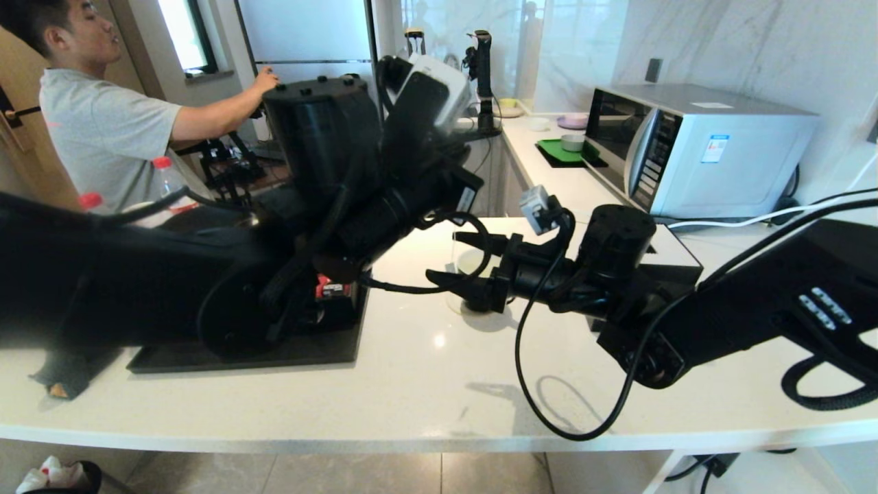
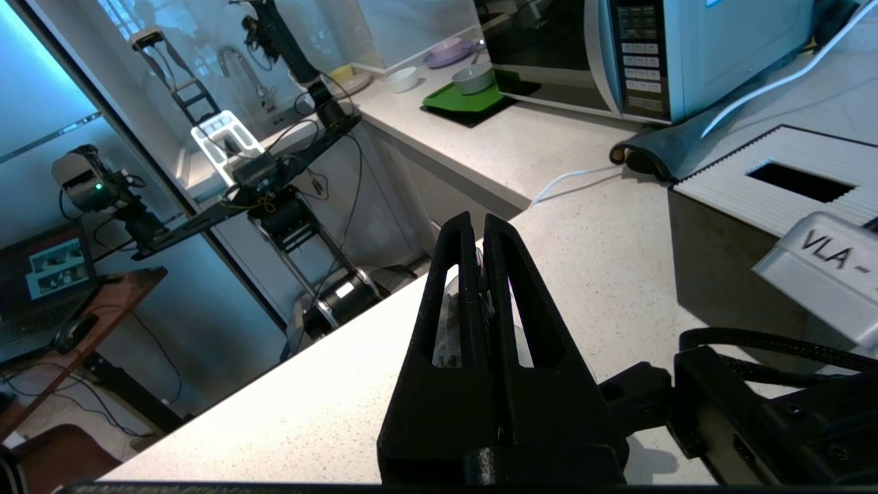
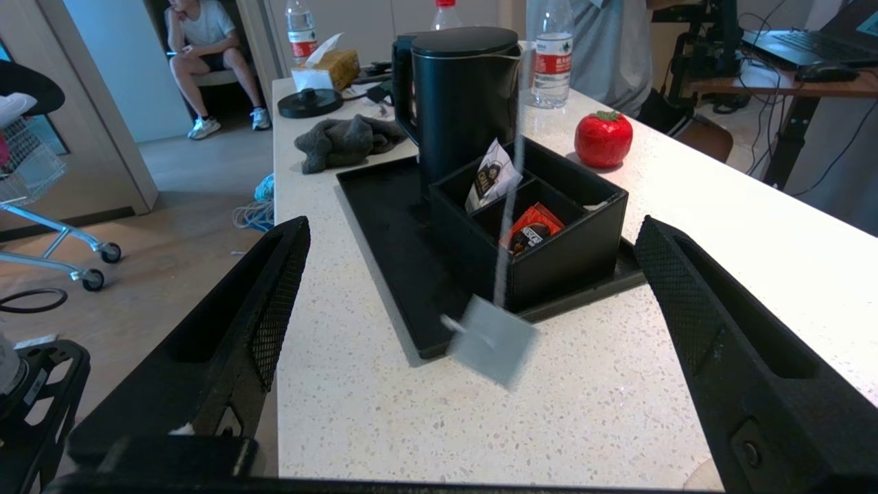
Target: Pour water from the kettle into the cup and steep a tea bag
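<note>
Left gripper [image 2: 478,223]: fingers pressed together, no gap at the tips. They pinch the tea bag [image 2: 447,329]. The translucent pouch with dark specks shows through the finger slots and along the seam between the fingers. In the left wrist view the gripper sits at centre frame over the white counter [image 2: 583,226]. A tissue box [image 2: 754,171] with a ribbed white top is at the right edge.

Right gripper [image 3: 473,223]: fingers spread wide and holding nothing. They stand at the left and right edges of the right wrist view. In the head view it sits at centre frame, low over the counter.

A thin white string [image 3: 516,178] runs down from the top of the right wrist view between the fingers. It ends in a blurred grey square [image 3: 494,339] hanging free at lower centre. Whether the square touches the counter cannot be told.

Kettle [image 3: 466,96]: upright with the lid on, at upper centre of the right wrist view. It stands on the black tray [image 3: 384,226], touching the back of a black compartment box [image 3: 549,267].
- Box: white packet [image 3: 490,182] in one compartment, red packet [image 3: 531,230] in the next.
- Grey cloth [image 3: 346,140]: upper left of the kettle.
- Red strawberry-shaped object [image 3: 603,137]: upper right.
- Microwave [image 1: 699,151]: upper right of the head view.
</note>
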Robot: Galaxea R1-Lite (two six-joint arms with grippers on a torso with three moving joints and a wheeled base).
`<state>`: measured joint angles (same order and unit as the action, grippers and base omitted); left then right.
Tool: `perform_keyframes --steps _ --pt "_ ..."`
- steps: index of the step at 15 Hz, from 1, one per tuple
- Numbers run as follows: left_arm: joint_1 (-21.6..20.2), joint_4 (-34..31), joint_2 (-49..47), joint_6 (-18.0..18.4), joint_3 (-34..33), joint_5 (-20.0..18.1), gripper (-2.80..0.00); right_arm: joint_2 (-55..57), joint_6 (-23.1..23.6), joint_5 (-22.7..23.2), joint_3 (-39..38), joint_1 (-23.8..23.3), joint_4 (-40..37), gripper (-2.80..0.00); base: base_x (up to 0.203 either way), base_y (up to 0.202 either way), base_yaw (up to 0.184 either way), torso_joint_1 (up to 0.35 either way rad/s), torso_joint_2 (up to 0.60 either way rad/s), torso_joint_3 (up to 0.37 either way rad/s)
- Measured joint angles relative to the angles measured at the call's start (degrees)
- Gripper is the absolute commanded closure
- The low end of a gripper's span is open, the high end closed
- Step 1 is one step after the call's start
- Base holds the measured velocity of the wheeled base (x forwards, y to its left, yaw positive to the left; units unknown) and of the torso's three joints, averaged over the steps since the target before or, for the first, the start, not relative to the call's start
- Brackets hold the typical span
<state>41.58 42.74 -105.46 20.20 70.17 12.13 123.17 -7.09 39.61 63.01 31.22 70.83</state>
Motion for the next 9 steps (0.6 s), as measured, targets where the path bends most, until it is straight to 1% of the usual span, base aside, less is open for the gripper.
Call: perform_keyframes --steps 6,7,9 --pt "0.0 0.06 0.0 0.02 0.06 0.08 0.0 -0.66 0.01 -0.01 -0.01 0.22 0.01 -2.8 0.0 0.0 0.0 0.0 0.0 0.0" --pt "-0.05 0.06 0.0 -0.04 0.04 0.06 0.0 -0.77 0.0 -0.03 -0.12 0.23 0.1 0.0 0.0 0.0 0.0 0.0 0.0 0.0" --pt "-0.18 0.09 0.0 0.0 -0.13 0.08 0.0 -1.02 0.01 -0.03 -0.53 0.23 0.2 0.0 0.0 0.0 0.0 0.0 0.0 0.0"
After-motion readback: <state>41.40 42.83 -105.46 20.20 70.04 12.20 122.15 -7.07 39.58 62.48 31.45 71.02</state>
